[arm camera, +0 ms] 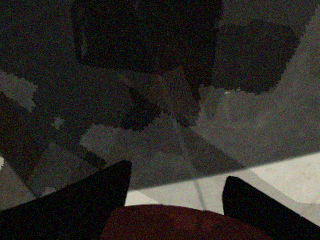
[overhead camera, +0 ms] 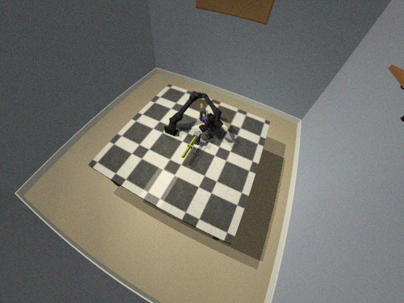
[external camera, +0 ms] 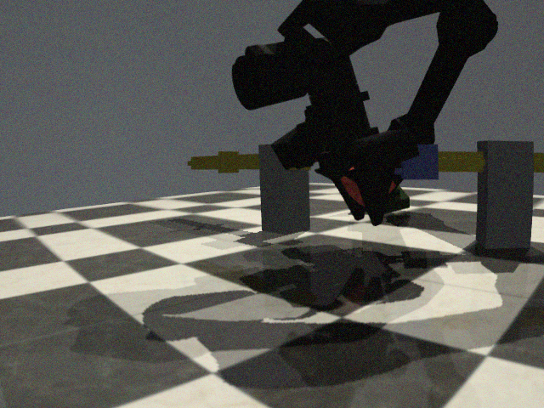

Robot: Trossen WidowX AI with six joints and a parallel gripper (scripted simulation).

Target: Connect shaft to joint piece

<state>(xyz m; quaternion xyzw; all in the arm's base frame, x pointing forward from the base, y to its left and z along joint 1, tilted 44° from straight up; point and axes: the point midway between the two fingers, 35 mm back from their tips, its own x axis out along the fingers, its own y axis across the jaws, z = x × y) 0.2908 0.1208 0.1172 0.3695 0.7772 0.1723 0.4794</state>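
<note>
The first yellow shaft [overhead camera: 201,105] [external camera: 459,161] runs through its grey block [external camera: 505,197] and ends in a blue hinge part [overhead camera: 204,118] [external camera: 422,162]. My gripper [external camera: 368,217] [arm camera: 178,179] is shut on the red joint piece [external camera: 351,189] [arm camera: 175,222], which shows between the fingers, beside the blue part. A dark green part [external camera: 397,200] shows just behind the fingers, tilted downward. The second yellow shaft [overhead camera: 189,146] [external camera: 228,161], with a crosspiece, passes through the other grey block [overhead camera: 196,134] [external camera: 284,197]. Its inner end and the joint's opening are mostly hidden by the gripper.
The arm [overhead camera: 185,109] [external camera: 461,39] arches over from its base [overhead camera: 170,129]. Both blocks stand on the checkered table top [overhead camera: 182,196] [external camera: 132,351], one on either side of the gripper. The gripper is close to the second block and casts dark shadows below.
</note>
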